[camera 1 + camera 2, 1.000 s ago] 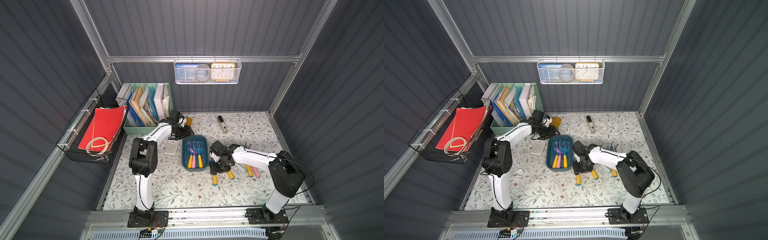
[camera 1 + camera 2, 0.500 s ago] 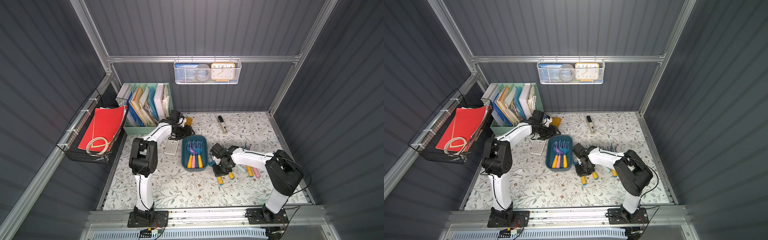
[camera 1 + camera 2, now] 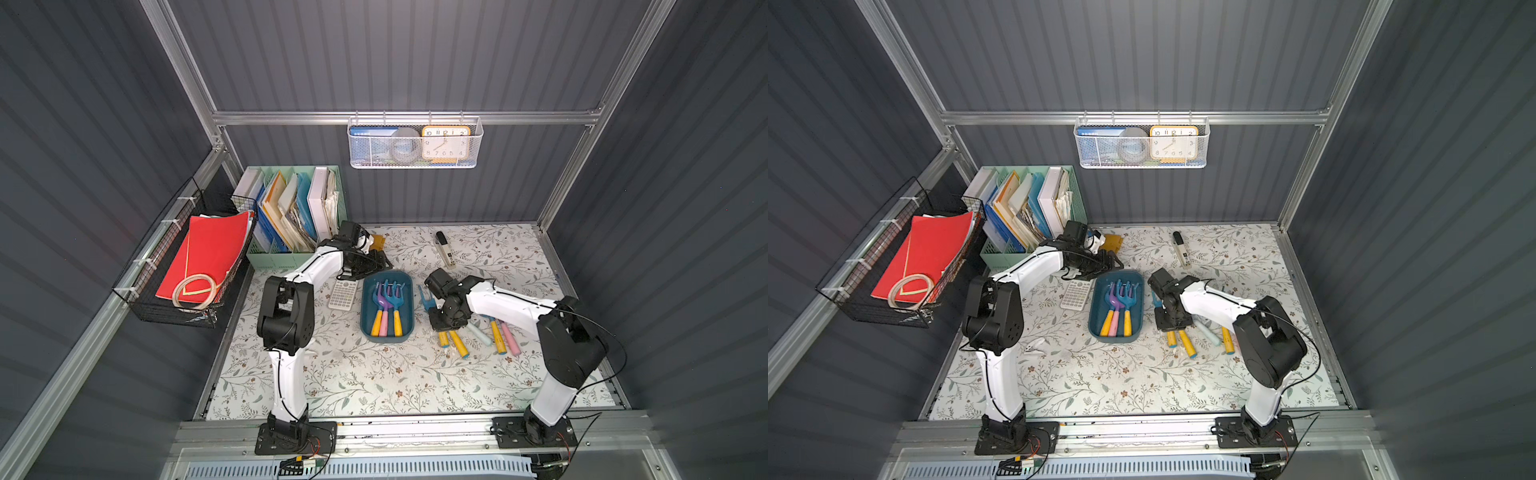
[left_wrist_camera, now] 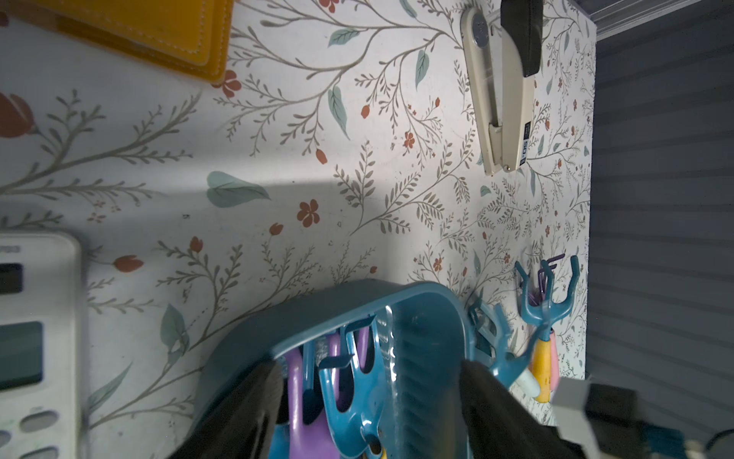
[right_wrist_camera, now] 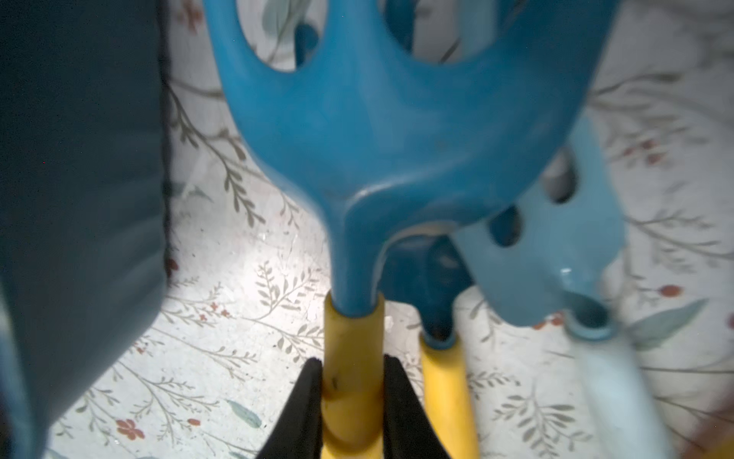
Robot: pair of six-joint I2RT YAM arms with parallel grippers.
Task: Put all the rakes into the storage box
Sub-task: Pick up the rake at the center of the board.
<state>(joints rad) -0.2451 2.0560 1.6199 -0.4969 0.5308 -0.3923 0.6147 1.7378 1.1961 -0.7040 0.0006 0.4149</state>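
Note:
The storage box (image 3: 363,309), a shallow dark teal tub, sits mid-mat in both top views (image 3: 1092,316) and holds several rakes (image 3: 392,297). To its right, my right gripper (image 3: 444,326) is shut on the yellow handle (image 5: 351,337) of a blue-headed rake (image 5: 397,139), which lies low over the mat beside the box wall (image 5: 79,198). Its head (image 3: 426,299) points to the back. My left gripper (image 3: 376,266) stands open at the box's far end. In the left wrist view its fingers (image 4: 254,397) straddle the box's end wall (image 4: 357,314), holding nothing.
More rakes (image 3: 494,332) lie on the mat right of my right gripper. A calculator (image 3: 343,294) sits left of the box. A stapler (image 3: 444,249) and a yellow wallet (image 3: 377,241) are behind it. The mint file organiser (image 3: 291,208), black wire basket (image 3: 187,257) and white mesh basket (image 3: 413,143) line the walls.
My right gripper has closed on the rake's yellow handle, and the handle has shifted slightly right. My left gripper's jaws have widened at the box's far end.

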